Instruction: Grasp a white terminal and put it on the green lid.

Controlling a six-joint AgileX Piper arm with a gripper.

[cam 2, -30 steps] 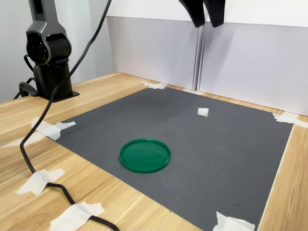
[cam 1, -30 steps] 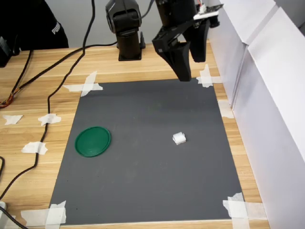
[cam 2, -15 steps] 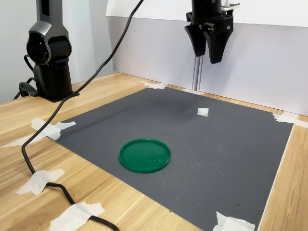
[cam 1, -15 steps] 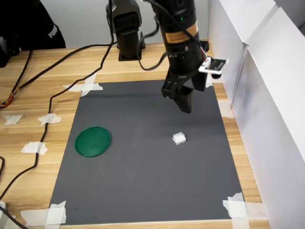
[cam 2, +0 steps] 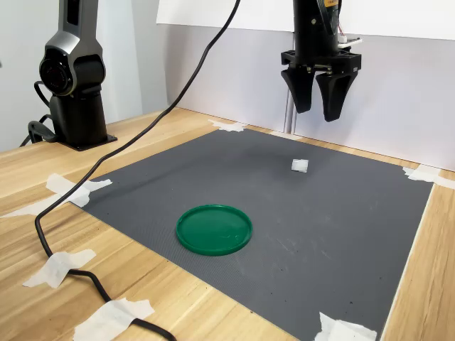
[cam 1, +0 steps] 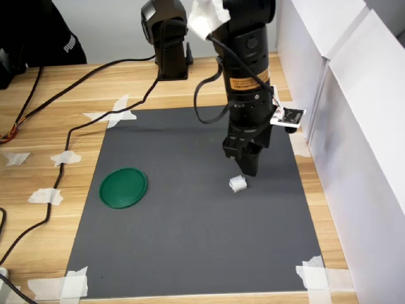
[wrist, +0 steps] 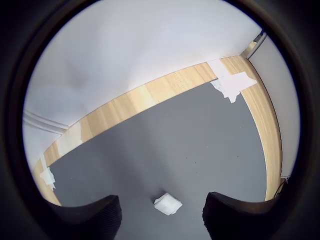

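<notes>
The white terminal (cam 1: 237, 183) (cam 2: 300, 165) (wrist: 168, 204) is a tiny white block lying on the dark grey mat. My gripper (cam 1: 249, 163) (cam 2: 318, 114) hangs open above it, fingers pointing down, with nothing between them. In the wrist view the terminal lies between the two dark fingertips (wrist: 87, 216), and the mat shows beneath them. The green lid (cam 1: 123, 187) (cam 2: 214, 229), a flat round disc, rests on the mat well away from the terminal, toward the first exterior view's left.
The grey mat (cam 1: 190, 228) is taped at its corners to a wooden table (cam 1: 38, 126). White panels (cam 1: 354, 126) stand along the first exterior view's right. The arm's base (cam 1: 168, 38) and black cables (cam 1: 69, 126) are at the back and left.
The gripper has dropped from high near the mat's far edge to just over the terminal, staying open. Terminal and lid have not moved.
</notes>
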